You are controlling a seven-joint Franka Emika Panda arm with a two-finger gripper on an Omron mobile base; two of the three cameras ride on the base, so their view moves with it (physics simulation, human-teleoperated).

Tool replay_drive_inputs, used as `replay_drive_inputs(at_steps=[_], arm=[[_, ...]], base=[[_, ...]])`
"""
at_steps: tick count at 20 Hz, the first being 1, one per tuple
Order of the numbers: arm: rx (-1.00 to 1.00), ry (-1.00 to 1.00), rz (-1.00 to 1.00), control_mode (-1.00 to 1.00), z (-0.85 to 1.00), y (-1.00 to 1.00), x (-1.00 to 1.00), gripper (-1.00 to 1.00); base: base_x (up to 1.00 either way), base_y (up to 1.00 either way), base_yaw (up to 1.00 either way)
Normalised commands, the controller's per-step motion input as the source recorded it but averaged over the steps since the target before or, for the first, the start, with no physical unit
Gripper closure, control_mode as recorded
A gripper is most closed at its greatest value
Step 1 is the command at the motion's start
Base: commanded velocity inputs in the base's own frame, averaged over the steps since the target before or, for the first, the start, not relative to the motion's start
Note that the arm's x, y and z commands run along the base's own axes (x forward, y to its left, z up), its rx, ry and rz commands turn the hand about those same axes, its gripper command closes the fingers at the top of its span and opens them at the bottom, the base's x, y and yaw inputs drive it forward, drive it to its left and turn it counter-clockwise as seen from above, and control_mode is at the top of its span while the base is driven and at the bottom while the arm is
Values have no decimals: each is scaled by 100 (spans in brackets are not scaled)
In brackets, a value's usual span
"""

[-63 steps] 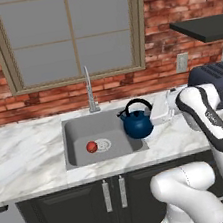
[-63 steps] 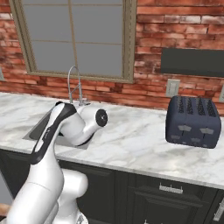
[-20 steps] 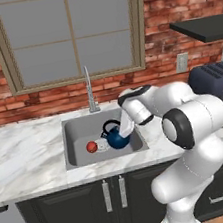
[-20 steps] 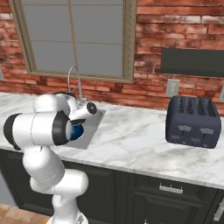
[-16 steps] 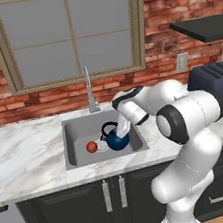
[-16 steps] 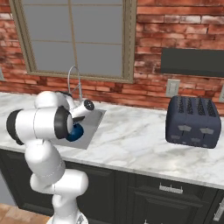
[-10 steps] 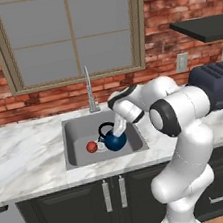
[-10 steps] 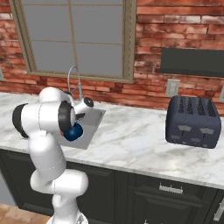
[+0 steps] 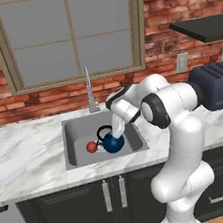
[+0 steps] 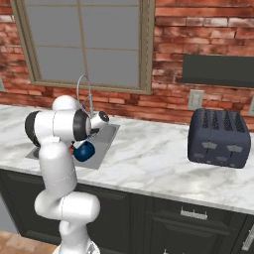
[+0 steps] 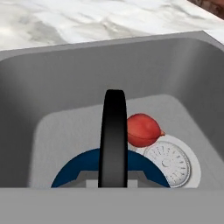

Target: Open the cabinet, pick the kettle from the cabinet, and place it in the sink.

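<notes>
The dark-blue kettle sits low inside the sink, right beside a small red ball. My gripper reaches down into the basin from the right and is shut on the kettle's black loop handle. In the hand view the blue kettle body lies just below the hand, with the red ball and the round drain behind it on the sink floor. From the right base view the kettle peeks out behind my arm. The cabinet is in view.
A chrome faucet stands behind the sink under the window. A dark toaster sits on the marble counter to the right. A dark slab overhangs the counter at upper right. Low black cabinets run below.
The arm has folded in toward the sink, and the kettle has gone a little lower and leftward in the basin, closer to the red ball. The grip stays shut.
</notes>
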Motion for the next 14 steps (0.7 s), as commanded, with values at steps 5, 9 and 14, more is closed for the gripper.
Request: replay_drive_inputs(at_steps=[5,9,14], arm=[[9,0,11,-100,-27,1,14,100],[12,0,10,-100,-21,4,18,100],[6,0,9,-100,-19,5,23,100]], base=[[0,0,0],[0,0,0],[0,0,0]])
